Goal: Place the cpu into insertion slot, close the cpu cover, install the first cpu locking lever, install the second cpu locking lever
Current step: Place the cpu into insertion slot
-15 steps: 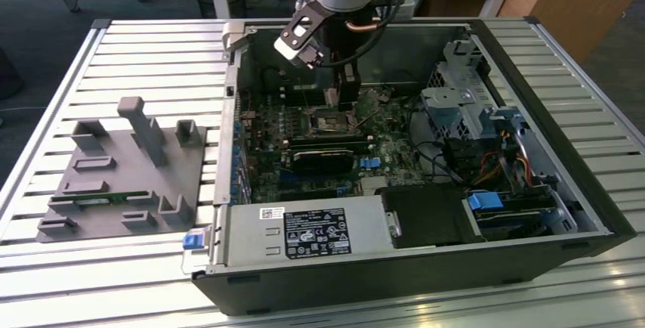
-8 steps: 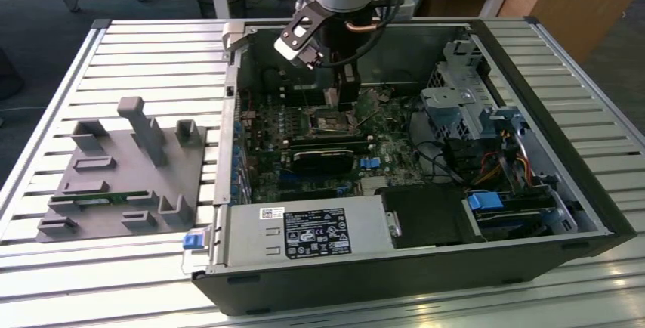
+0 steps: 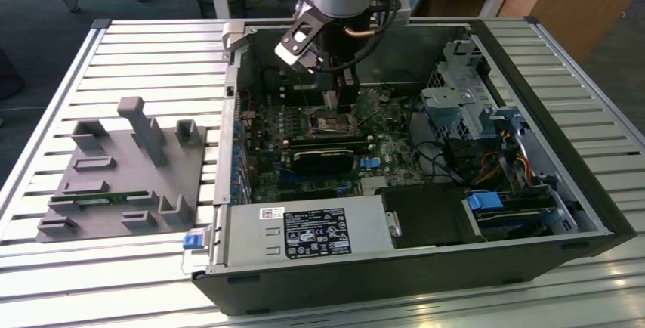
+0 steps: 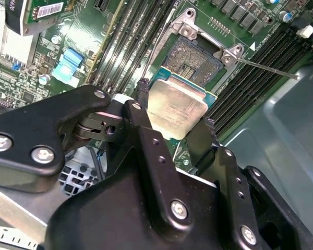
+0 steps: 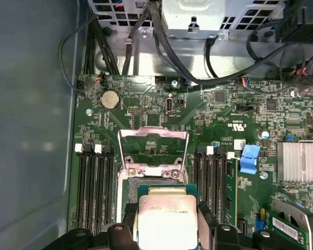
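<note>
My gripper (image 4: 176, 117) is shut on the cpu (image 4: 172, 109), a flat square chip with a silvery-beige face, gripped by two opposite edges between the black fingers (image 4: 146, 125). The cpu hangs tilted just above the motherboard, beside the insertion slot (image 4: 190, 60), whose dark centre lies bare. In the first wrist view the cpu (image 5: 164, 216) sits in the gripper (image 5: 167, 219), in front of the cpu cover (image 5: 153, 133), which is swung open. A thin locking lever (image 4: 266, 67) sticks out beside the socket. In the exterior view the gripper (image 3: 341, 90) hangs over the insertion slot (image 3: 333, 122).
Long black memory slots (image 5: 94, 182) flank the socket on both sides. A finned heat sink (image 5: 300, 161) and a blue clip (image 5: 250, 158) lie beside them. Cables (image 5: 198, 62) cross the drive cage. A grey fixture block (image 3: 121, 169) stands outside the case, and a power supply (image 3: 302, 233) stands at its near wall.
</note>
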`<state>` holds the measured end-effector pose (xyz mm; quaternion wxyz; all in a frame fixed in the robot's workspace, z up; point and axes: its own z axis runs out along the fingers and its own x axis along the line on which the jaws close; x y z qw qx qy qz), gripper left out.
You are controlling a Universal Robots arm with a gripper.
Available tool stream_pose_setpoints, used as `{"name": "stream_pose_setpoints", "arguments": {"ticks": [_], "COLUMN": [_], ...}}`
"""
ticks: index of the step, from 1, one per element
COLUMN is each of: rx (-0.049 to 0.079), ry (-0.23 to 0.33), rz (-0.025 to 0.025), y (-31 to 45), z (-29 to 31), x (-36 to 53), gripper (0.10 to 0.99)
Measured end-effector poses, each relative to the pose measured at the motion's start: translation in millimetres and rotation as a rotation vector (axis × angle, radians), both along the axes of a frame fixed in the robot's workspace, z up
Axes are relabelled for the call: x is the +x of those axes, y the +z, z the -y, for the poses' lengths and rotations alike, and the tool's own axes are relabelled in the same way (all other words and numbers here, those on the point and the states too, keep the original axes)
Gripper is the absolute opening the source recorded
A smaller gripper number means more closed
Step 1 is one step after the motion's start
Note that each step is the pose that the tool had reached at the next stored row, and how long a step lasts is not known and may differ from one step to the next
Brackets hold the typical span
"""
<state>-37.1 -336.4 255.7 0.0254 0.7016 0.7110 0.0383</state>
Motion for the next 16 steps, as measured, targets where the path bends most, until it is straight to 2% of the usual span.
{"name": "stream_pose_setpoints", "arguments": {"ticks": [16], "rx": [0.000], "ry": [0.012], "rz": [0.0000], "y": [-6.1], "z": [-0.3], "x": [-0.1], "gripper": [0.537]}}
